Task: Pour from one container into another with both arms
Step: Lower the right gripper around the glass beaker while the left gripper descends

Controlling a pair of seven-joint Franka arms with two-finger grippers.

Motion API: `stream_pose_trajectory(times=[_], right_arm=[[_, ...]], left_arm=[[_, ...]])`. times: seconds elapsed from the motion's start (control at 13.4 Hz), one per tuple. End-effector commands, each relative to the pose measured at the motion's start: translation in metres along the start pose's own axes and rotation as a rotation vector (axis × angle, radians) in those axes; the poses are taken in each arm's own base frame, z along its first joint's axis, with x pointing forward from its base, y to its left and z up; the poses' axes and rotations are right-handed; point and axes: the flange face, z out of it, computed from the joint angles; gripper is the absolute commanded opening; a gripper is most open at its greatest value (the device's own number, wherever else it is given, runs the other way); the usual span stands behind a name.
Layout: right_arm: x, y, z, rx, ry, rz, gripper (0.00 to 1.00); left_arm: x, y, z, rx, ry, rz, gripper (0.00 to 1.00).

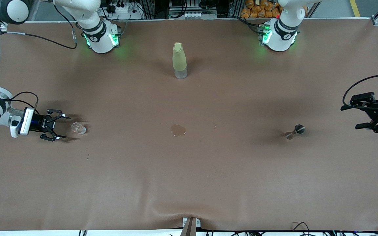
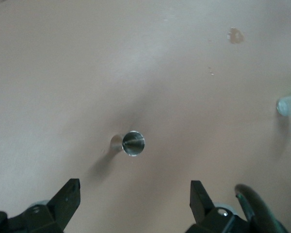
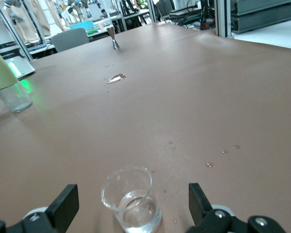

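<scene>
Right gripper [image 1: 60, 127], fingers wide, lines up beside the cup [image 1: 78, 128] to grasp it; left gripper [image 1: 366, 114], fingers wide, faces the jigger [image 1: 295, 131], well apart.

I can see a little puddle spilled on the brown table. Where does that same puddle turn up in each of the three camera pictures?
Front view: the puddle lies mid-table, between the glass cup and the steel jigger.
Left wrist view: a small blot near the upper edge.
Right wrist view: a shiny patch on the table past the cup.
Shared landmark: the yellow-green bottle, seen in all three.
</scene>
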Motion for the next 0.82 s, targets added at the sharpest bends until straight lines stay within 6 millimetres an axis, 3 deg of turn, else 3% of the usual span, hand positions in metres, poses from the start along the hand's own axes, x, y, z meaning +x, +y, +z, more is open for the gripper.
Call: stream_pose_trajectory(times=[0.0, 0.22, 0.45, 0.74], right_arm=[[-0.023, 0.01, 0.008, 0.017, 0.059, -0.032, 1.0], [-0.04, 0.005, 0.014, 0.032, 0.091, -0.053, 1.0], [-0.045, 0.01, 0.021, -0.014, 0.14, -0.058, 0.72], [-0.047, 0.011, 0.03, -0.014, 0.152, -0.071, 0.72]], left_arm=[[-0.006, -0.02, 0.015, -0.053, 0.058, 0.197, 1.0], [-0.021, -0.043, 0.041, -0.094, 0.089, 0.383, 1.0], [-0.042, -0.068, 0.069, -0.145, 0.168, 0.52, 1.0], [-0.068, -0.091, 0.123, -0.253, 0.343, 0.69, 1.0]])
